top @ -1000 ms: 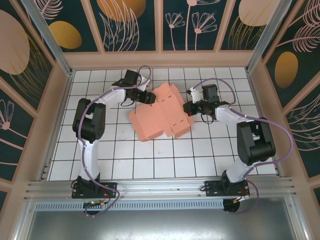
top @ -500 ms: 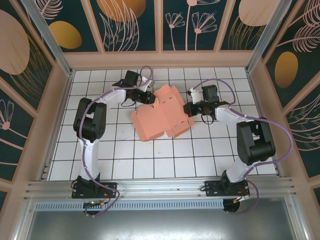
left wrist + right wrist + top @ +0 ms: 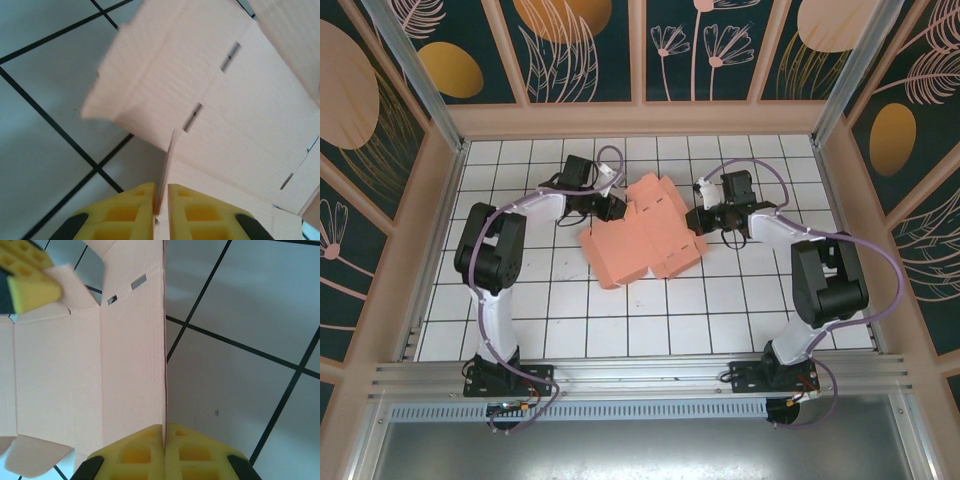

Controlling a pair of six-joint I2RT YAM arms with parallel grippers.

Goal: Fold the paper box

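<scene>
The paper box (image 3: 638, 238), a salmon-pink cut-out with flaps and slots, lies partly raised on the white tiled floor between the two arms. My left gripper (image 3: 616, 209) is at its left edge. In the left wrist view its yellow fingers (image 3: 161, 200) are shut on a thin upright flap of the paper box (image 3: 225, 100). My right gripper (image 3: 693, 219) is at the box's right edge. In the right wrist view it (image 3: 164, 436) pinches the edge of a side panel of the paper box (image 3: 115, 365), which stands upright. The left gripper's yellow fingertip (image 3: 27, 287) shows at the far side.
The floor (image 3: 720, 310) is white tile with black grid lines. Wood-framed patterned walls (image 3: 640, 118) close in the back and both sides. An aluminium rail (image 3: 640, 375) runs along the near edge by the arm bases.
The left gripper has shut on the box's left flap and shifted slightly toward the near side. The box has settled a little. The right gripper keeps its hold.
</scene>
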